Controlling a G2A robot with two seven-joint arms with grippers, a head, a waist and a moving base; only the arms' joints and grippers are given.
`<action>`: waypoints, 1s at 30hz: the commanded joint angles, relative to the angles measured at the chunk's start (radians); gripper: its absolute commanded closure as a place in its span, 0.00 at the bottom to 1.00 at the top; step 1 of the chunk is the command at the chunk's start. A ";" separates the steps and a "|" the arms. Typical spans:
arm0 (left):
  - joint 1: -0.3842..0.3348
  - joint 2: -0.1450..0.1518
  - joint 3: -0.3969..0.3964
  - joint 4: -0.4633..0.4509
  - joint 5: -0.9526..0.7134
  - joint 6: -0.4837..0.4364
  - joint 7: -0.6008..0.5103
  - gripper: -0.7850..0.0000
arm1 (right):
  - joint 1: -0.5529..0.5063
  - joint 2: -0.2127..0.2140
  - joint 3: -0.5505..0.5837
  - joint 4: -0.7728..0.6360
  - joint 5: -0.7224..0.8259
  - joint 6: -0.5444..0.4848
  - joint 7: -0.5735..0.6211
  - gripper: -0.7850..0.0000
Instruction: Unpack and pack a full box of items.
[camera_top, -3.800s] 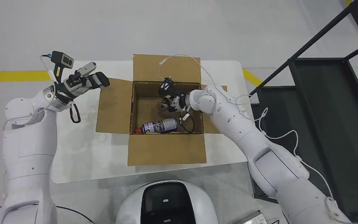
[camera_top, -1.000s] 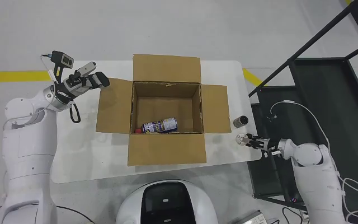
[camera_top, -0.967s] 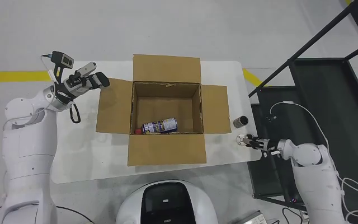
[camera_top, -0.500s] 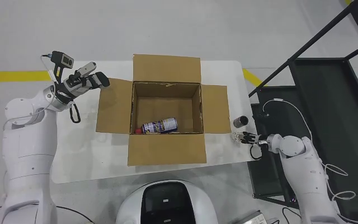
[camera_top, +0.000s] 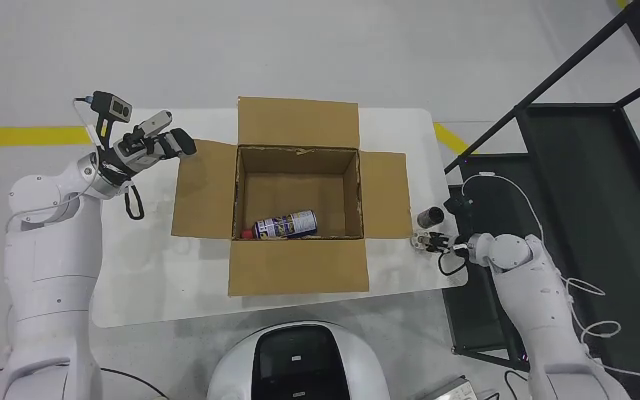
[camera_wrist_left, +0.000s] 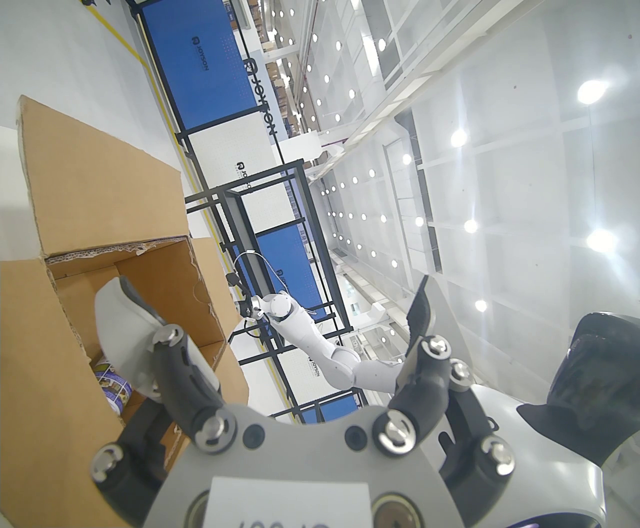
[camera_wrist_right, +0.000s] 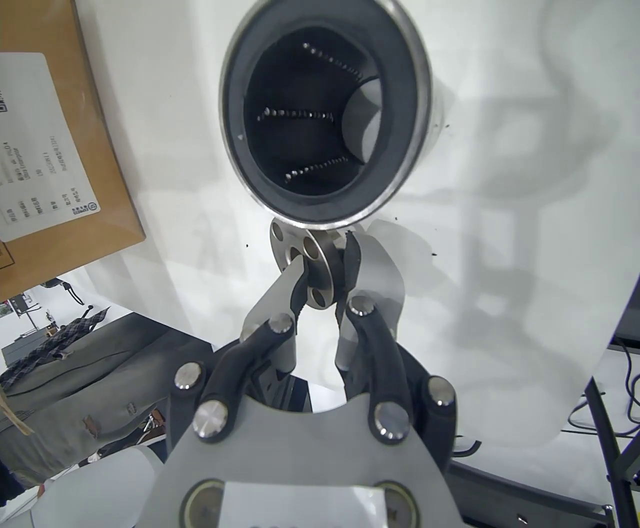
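An open cardboard box (camera_top: 300, 165) stands mid-table with a spray can (camera_top: 285, 225) lying on its floor by the near wall. My right gripper (camera_top: 433, 241) is at the table's right edge, shut on a small metal flange (camera_wrist_right: 311, 270) with holes around its face. Just beyond it a hollow metal cylinder (camera_wrist_right: 325, 110) with a black inner sleeve rests on the table (camera_top: 431, 215). My left gripper (camera_top: 165, 140) hangs open above the table's left side, beside the box's left flap, nothing between its fingers (camera_wrist_left: 130, 320).
The box's four flaps lie spread outward; the right flap (camera_wrist_right: 50, 150) carries a white label and lies close to the cylinder. A black metal frame (camera_top: 540, 150) stands just past the table's right edge. Bare white tabletop (camera_top: 150, 270) lies at the front left.
My right arm has left the box and now holds the flange at the table's right edge; over the last second it shifted inward toward the cylinder. The left arm has stayed put.
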 joint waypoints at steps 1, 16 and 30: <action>0.000 0.000 0.000 0.000 0.000 0.000 0.000 0.00 | 0.007 0.002 -0.001 0.012 -0.003 -0.002 0.000 0.15; 0.000 0.000 0.000 0.000 0.000 0.000 0.000 0.00 | -0.051 0.065 0.167 -0.106 0.073 -0.103 0.069 0.00; 0.000 0.000 0.000 0.000 0.000 0.000 0.000 0.00 | -0.144 0.101 0.191 -0.563 0.329 -0.266 0.192 0.00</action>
